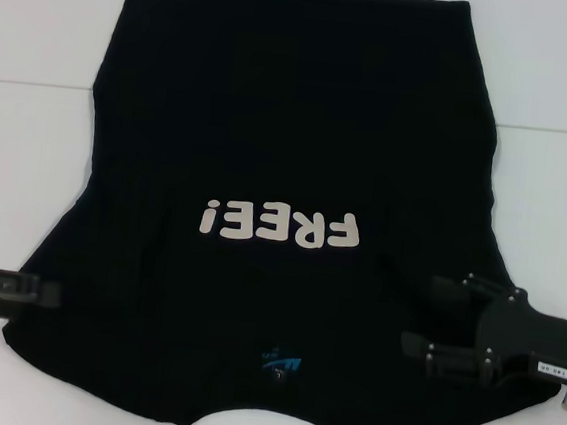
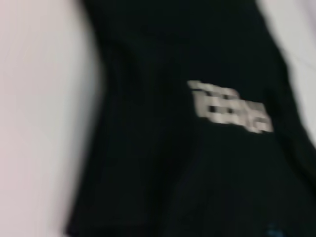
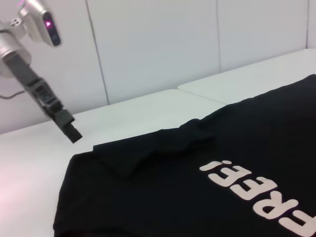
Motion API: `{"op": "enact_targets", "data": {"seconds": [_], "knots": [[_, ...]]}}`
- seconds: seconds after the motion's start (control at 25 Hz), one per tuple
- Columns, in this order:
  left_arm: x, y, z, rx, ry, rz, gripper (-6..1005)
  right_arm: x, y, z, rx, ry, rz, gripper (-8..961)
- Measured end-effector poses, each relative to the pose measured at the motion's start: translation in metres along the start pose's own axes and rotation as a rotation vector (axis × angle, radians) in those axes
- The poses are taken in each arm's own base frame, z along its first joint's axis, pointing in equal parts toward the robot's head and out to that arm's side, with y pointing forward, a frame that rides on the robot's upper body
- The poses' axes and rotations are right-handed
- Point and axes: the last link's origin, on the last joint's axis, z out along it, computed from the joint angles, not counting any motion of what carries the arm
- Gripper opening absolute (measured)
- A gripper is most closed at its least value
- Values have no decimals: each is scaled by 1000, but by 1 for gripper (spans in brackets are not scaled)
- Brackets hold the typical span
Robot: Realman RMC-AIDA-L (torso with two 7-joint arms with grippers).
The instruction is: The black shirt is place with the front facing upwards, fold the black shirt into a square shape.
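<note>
Both sleeves tucked in, shirt lies face up on the table, main folds still to come.

Left of the lettering, the left gripper sits at the shirt's edge, whether parted or closed cannot be told. Right of it, the right gripper hovers over the cloth, fingers spread, holding nothing. Only the right wrist view shows the left sleeve folded onto the body; the head view hides that in black.
</note>
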Motion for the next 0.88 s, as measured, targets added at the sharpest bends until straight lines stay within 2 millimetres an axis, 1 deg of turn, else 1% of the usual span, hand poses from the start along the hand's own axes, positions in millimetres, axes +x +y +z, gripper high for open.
{"op": "enact_targets", "data": {"seconds": [0.12, 0.32, 0.44, 0.68, 0.88], "knots": [[3, -4, -7, 40, -2, -110, 855, 6, 2, -2, 21, -21, -2, 945], [5, -9, -7, 105, -20, -178, 850, 11, 2, -4, 51, -42, 3, 945], [4, -15, -3, 147, -29, -211, 846, 12, 1, -5, 60, -42, 9, 945], [1, -23, 11, 160, -34, -266, 839, 12, 0, -5, 68, -39, 8, 944], [2, -22, 15, 156, -36, -270, 834, 12, 0, -5, 67, -38, 8, 944]]}}
